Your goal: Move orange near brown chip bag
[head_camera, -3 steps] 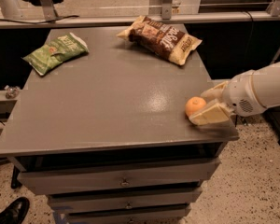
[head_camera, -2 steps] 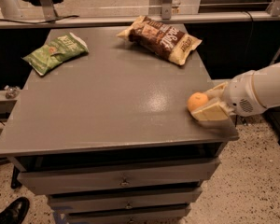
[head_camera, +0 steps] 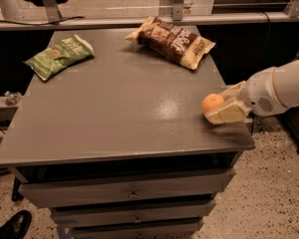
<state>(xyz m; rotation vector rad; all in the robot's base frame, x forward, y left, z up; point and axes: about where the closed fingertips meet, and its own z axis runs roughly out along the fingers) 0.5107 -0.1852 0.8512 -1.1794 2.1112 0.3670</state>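
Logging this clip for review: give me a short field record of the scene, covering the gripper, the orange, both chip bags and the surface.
table: grey top, drawers below
orange: by the table's right edge, toward the front
gripper: reaching in from the right, fingers closed around the orange
brown chip bag: back right of the top, well apart from the orange
green chip bag: back left
task state: orange not yet near the brown chip bag

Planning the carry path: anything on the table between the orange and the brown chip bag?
Nothing visible. The hand holds the orange at the right edge; bare tabletop runs from there to the brown chip bag at the back. The green chip bag lies far left, off that line.
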